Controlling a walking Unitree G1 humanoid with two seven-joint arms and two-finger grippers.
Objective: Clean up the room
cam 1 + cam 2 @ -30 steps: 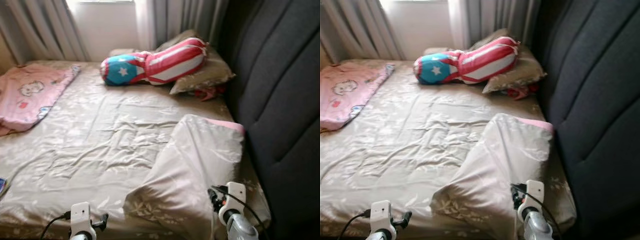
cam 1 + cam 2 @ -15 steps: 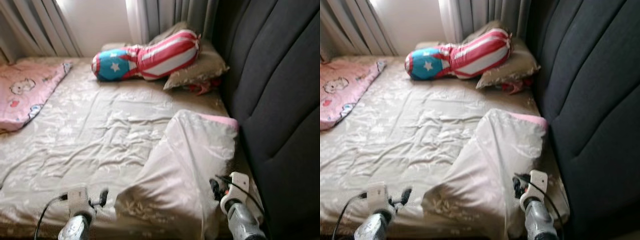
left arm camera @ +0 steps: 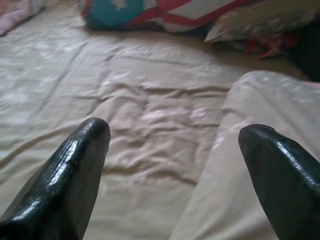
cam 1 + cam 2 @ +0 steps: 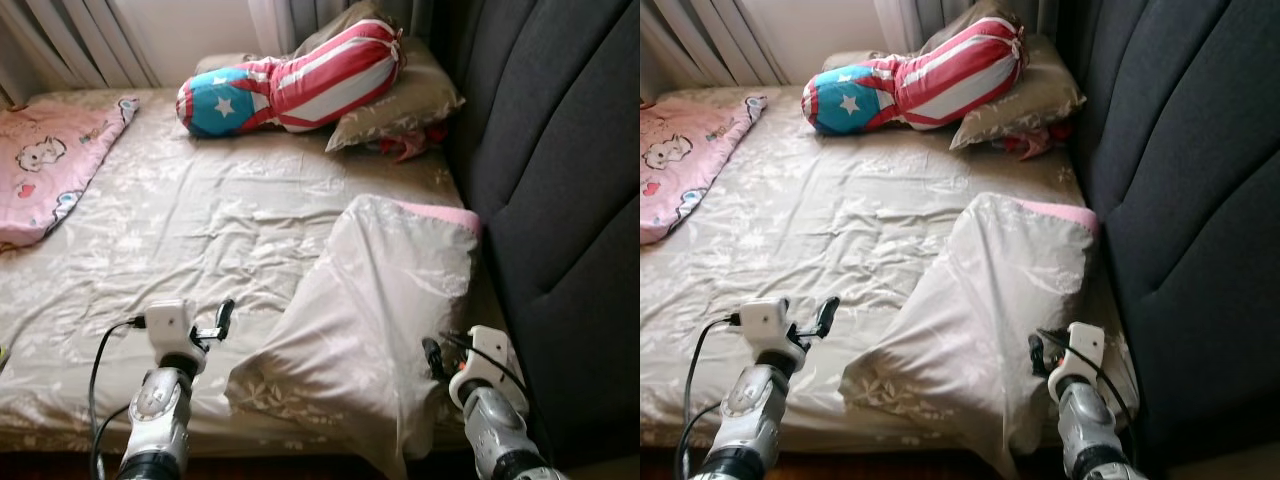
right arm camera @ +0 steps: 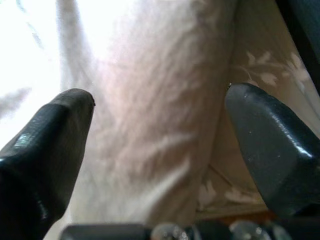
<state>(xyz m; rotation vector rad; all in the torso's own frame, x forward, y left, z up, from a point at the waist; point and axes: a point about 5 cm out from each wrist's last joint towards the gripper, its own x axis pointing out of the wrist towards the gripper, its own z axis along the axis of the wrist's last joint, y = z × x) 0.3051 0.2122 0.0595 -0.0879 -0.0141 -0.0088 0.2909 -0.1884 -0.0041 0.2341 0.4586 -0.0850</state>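
- two grippers reach over the near edge of the bed (image 4: 150, 230), one on each side of the white pillow (image 4: 380, 310).
- the white pillow lies tilted on the beige sheet, its far end with a pink edge toward the dark headboard (image 4: 560, 180), its near corner hanging toward the bed's edge.
- left gripper (image 3: 172, 165) hovers above the sheet just beside the white pillow's left side, fingers (image 3: 70, 175) spread wide, nothing between them.
- right gripper (image 5: 160, 160) is at the white pillow's near right corner, between the pillow and the headboard; its fingers (image 5: 45, 145) are spread wide with the pillow's cloth lying between them, and i cannot tell whether they touch it.
- beyond the white pillow, against the headboard's far end, a beige pillow (image 4: 400, 100) lies with a red, white and blue star-marked bolster (image 4: 290, 85) leaning on it; something small and red (image 4: 410, 145) pokes out under the beige pillow.
- well to the left of the white pillow, a pink blanket (image 4: 45, 170) with a cartoon print lies on the sheet.
- grey curtains (image 4: 70, 40) hang behind the bed.
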